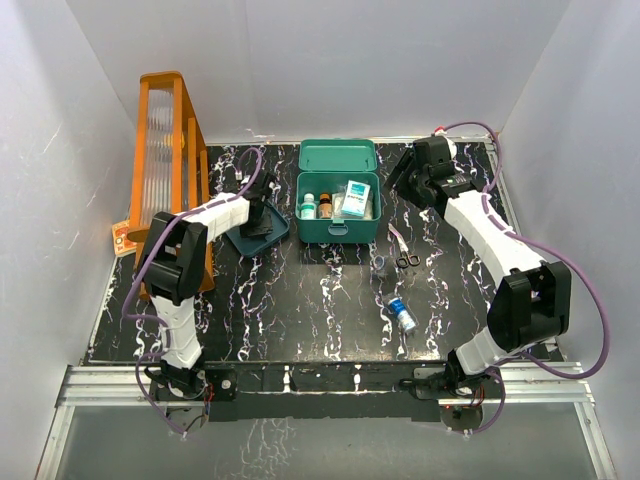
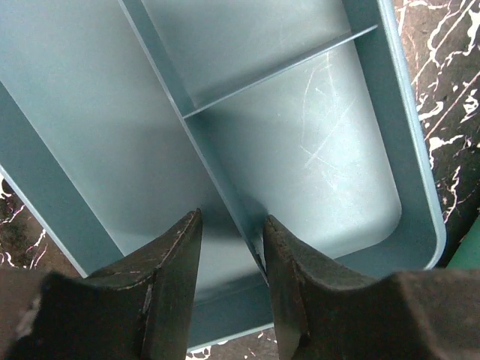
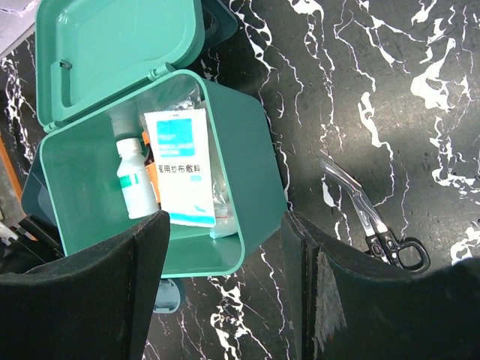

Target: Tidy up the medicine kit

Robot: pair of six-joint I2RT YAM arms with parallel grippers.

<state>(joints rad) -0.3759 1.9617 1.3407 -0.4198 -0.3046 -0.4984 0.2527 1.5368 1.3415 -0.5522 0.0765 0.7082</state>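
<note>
Kit part-filled, loose items left on the table.
Top view: the medicine kit (image 1: 337,205) stands open at back centre with bottles (image 1: 308,208) inside; scissors (image 1: 407,262) and a small bottle (image 1: 402,314) lie outside. Left wrist: left gripper (image 2: 231,225) part-open, empty, straddling a divided tray (image 2: 337,150) wall. Right wrist: right gripper (image 3: 225,247) spread wide, empty, to the right of the kit, whose packet (image 3: 180,161) probably reads 医用纱布敷料.

Bright, even light is supplied from overhead; the walls (image 1: 300,60) are washed almost white. The left fingers (image 2: 172,285) at 6 o'clock are blurred, and a soft shadow is cast ahead of them on the tray (image 2: 337,187), where a pale sheen is seen at 3 o'clock. The right fingers (image 3: 97,292) are dark and defocused; the kit (image 3: 247,172) is sharp.
</note>
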